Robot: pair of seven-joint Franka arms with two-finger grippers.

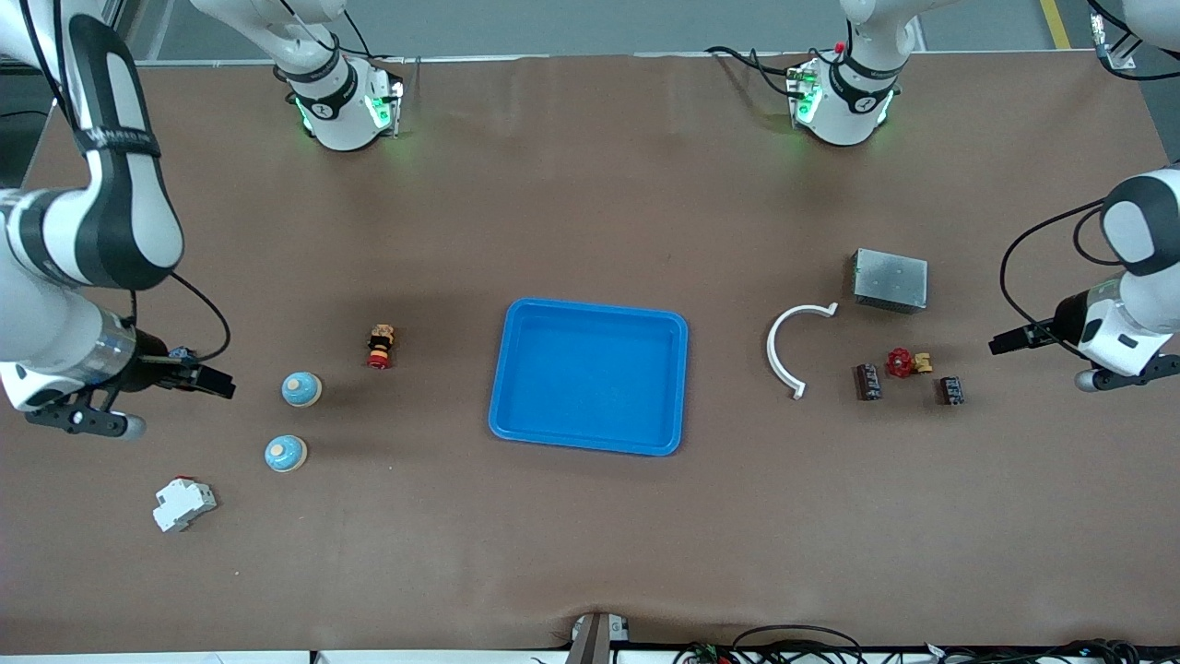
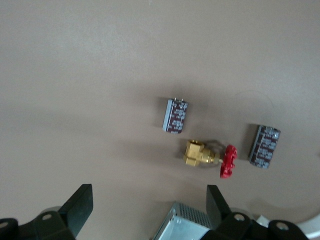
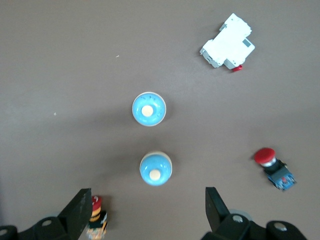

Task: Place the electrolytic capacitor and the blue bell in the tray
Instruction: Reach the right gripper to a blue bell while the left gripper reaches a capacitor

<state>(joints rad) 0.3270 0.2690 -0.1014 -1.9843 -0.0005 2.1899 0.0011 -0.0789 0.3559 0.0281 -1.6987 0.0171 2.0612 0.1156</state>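
Observation:
The bright-blue tray (image 1: 502, 369) lies empty mid-table. Two blue bells (image 1: 301, 389) (image 1: 286, 453) stand toward the right arm's end and also show in the right wrist view (image 3: 156, 169) (image 3: 148, 109). Two dark electrolytic capacitors (image 1: 867, 381) (image 1: 951, 390) lie toward the left arm's end and also show in the left wrist view (image 2: 175, 116) (image 2: 264, 146). My right gripper (image 1: 83, 420) (image 3: 148, 210) hangs open and empty in the air beside the bells. My left gripper (image 1: 1126, 376) (image 2: 149, 207) hangs open and empty beside the capacitors.
A red-handled brass valve (image 1: 908, 362), a white curved piece (image 1: 781, 373) and a metal box (image 1: 890, 280) lie near the capacitors. A red-and-yellow push button (image 1: 380, 346), a white breaker (image 1: 183, 503) and a red button on a blue base (image 3: 274, 167) lie near the bells.

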